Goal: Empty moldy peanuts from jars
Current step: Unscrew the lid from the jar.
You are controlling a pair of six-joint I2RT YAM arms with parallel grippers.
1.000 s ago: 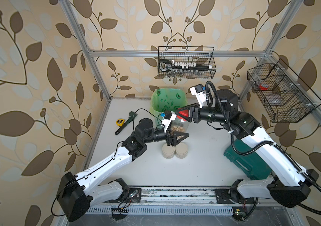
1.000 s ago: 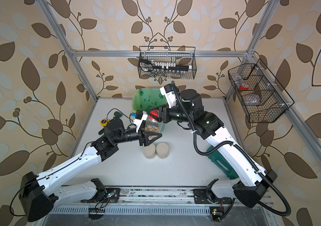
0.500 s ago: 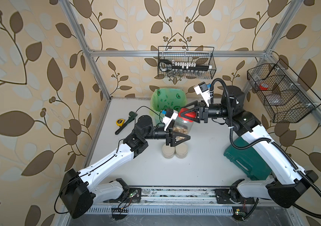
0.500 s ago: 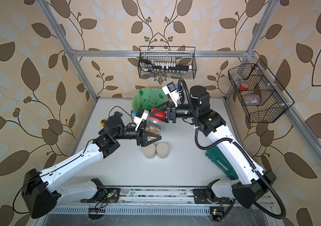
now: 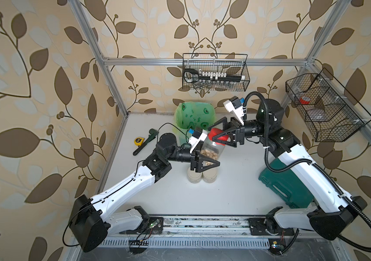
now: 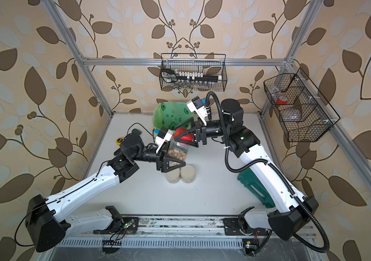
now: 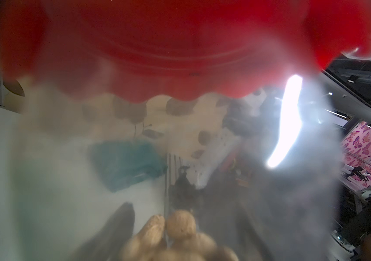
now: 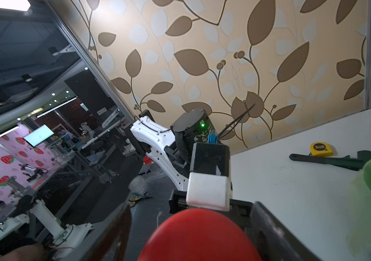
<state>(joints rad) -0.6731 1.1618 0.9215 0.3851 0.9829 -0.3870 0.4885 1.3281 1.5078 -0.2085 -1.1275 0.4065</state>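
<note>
We see the left gripper [image 5: 211, 156] closed around the body of the tall clear glass jar [image 5: 214, 150], and it holds this jar in the air above the white table [image 5: 225, 194]. The jar is tilted, and its red screw lid [image 5: 216, 133] points toward the right arm. The pale tan peanuts [image 5: 209, 156] lie in a small heap at the low end of the jar, just beside the left fingers. In the left wrist view they show through the blurred glass, with the lid above them.

The right gripper [image 5: 215, 135] is at the lid, with one jaw on each side of it. The jaws stand wide. In the right wrist view we see a gap between one black finger [image 8: 112, 228] and the lid, so this gripper looks released and is not squeezing. The lid sits on the mouth of the jar.

Below the held jar, the two short squat glass jars with flat beige lids [image 5: 194, 177] stand on the table, touching each other and both covered. From above we cannot tell what is inside them.

The mint-green bin with a green liner [image 5: 193, 117] stands near the back wall, just behind the grippers. A yellow tape measure [image 5: 138, 140] and a dark green wrench [image 5: 146, 142] lie together on the left part of the table. A dark green plastic case [image 5: 286, 185] lies partly under the right arm.
</note>
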